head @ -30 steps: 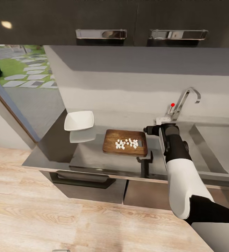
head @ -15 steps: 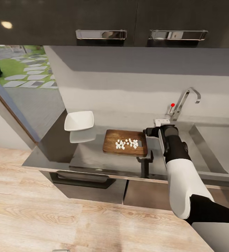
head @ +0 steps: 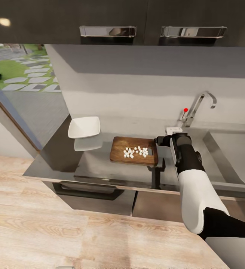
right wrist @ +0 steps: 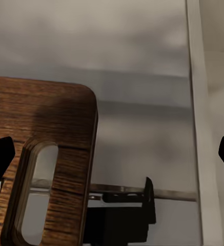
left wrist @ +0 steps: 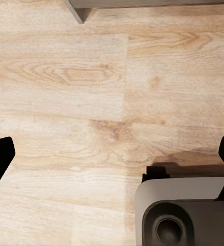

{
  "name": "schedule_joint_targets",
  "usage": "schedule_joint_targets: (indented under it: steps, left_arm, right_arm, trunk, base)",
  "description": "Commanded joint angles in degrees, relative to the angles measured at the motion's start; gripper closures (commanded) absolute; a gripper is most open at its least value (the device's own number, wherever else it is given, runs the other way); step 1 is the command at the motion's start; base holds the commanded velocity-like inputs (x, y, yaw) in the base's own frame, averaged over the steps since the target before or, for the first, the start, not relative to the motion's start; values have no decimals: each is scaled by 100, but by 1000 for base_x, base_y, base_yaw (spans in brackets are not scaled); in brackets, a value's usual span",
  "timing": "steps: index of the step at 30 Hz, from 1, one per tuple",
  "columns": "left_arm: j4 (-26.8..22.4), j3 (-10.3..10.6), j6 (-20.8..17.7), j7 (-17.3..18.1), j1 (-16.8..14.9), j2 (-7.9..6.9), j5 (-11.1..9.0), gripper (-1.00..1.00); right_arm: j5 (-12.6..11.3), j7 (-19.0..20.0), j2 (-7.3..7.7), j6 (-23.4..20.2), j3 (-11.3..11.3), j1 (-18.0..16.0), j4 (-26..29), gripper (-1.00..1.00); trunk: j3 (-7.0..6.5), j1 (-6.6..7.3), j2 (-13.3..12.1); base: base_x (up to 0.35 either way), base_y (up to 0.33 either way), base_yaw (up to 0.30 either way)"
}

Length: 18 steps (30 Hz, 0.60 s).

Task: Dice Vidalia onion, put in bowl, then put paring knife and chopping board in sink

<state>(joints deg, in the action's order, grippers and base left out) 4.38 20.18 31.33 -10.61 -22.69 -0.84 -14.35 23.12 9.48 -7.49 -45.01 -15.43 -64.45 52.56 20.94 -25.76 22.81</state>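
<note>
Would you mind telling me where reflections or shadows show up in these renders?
Head view: the glossy countertop mirrors the bowl just below it, and a light spot glares on the upper cabinet. Right wrist view: a soft dark shadow falls across the chopping board.

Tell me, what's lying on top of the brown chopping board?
Many tiny white onion cubes lie scattered on the chopping board, on the half near its slot hole. No knife can be seen on it.
</note>
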Motion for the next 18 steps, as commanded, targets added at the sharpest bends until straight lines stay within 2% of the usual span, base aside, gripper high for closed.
schedule_joint_targets:
  steps: [1,18]
  left_arm:
    - [19,49,31,-11,-8,2,-33,-100]
    - [19,48,31,-11,-8,3,-33,-100]
  right_arm:
    - [61,54,-9,-16,-23,-6,5,-100]
    - [52,54,-25,-16,-22,-6,-8,-100]
  trunk:
    - [19,-3,11]
    - [174,-3,11]
  base:
    - [0,0,0]
    - [0,0,0]
